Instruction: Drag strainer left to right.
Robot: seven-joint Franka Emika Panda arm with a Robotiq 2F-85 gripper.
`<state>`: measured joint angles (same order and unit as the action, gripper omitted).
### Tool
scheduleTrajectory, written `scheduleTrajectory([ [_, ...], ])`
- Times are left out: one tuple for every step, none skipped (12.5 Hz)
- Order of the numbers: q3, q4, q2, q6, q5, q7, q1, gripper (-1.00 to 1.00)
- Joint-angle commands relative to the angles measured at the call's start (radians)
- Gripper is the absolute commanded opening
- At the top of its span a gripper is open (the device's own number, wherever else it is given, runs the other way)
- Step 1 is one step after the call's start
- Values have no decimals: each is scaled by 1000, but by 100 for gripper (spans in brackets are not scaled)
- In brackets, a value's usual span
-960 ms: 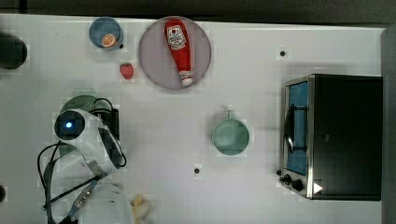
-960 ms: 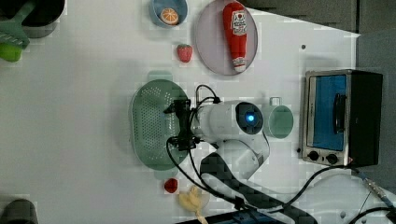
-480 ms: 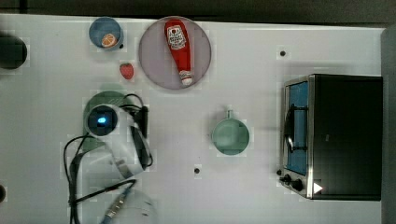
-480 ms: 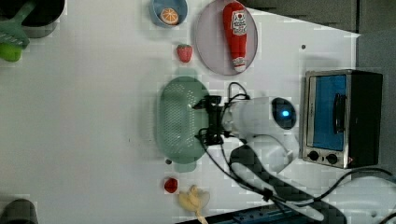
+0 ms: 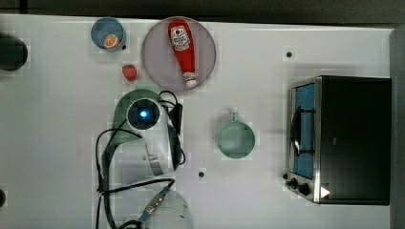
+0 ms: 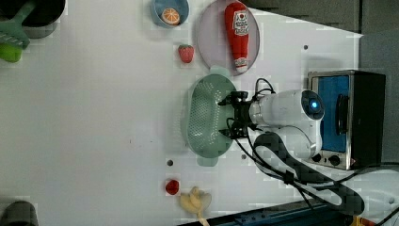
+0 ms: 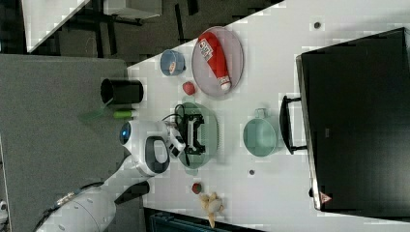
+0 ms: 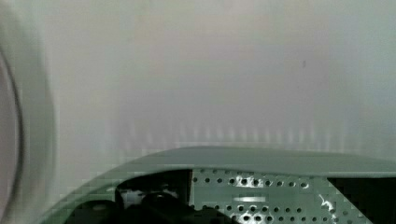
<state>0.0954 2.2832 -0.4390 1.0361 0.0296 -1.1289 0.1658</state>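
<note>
Mint-green and oval, the perforated plastic strainer sits mid-table, between the grey plate with the red ketchup bottle and the small red toy near the table's edge. We see our black claw inside the bowl, its fingers spread wide and holding nothing. In the left view the strainer's long axis runs up and down the frame, and the claw stands at the wall nearest the silver toaster oven. We judge a sideways push on that wall should carry it across.

Strainer dragged toward left view's right with claw.
</note>
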Motion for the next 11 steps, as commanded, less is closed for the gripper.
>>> scheduleTrajectory([
  [-34, 8, 29, 2, -18, 166, -32, 100],
  [-52, 12, 34, 2, -18, 196, -37, 100],
  [-70, 18, 38, 2, -18, 214, -39, 100],
  [-88, 23, 39, 2, -18, 228, -42, 100],
  [-107, 27, 39, 3, -18, 241, -42, 100],
  [-123, 28, 39, 4, -18, 255, -43, 100],
  [-139, 29, 39, 4, -18, 265, -44, 100],
  [-154, 29, 39, 4, -18, 280, -44, 100],
  [-168, 30, 39, 4, -18, 297, -45, 100],
  [-183, 31, 39, 4, -18, 319, -46, 100],
  [-199, 32, 39, 4, -18, 339, -47, 100],
])
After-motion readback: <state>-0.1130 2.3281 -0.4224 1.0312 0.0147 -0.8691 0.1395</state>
